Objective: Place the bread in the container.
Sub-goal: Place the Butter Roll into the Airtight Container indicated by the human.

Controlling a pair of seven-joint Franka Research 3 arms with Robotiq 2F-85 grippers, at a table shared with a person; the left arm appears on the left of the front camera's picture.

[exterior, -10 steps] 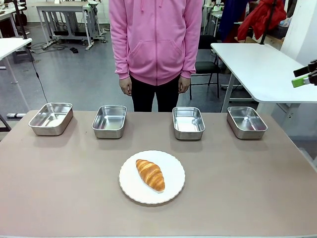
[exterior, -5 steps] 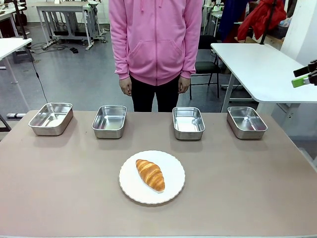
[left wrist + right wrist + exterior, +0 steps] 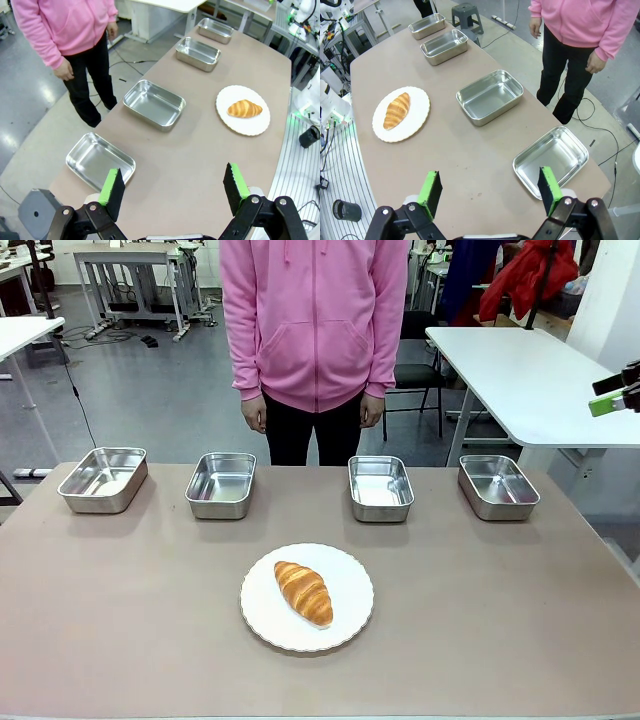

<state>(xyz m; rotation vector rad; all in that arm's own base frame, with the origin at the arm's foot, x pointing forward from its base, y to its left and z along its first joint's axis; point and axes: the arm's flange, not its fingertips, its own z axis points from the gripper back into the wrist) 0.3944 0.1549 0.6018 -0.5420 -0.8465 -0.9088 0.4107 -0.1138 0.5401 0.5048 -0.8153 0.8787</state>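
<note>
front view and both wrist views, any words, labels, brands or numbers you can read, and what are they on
None: no readable text stands on the croissant, the white plate, the steel pans, the table or the person's pink hoodie.

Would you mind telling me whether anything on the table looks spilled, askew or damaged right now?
Nothing stands out. The croissant lies whole on the white plate, and the four steel pans sit upright and empty in a tidy row beyond it.
</note>
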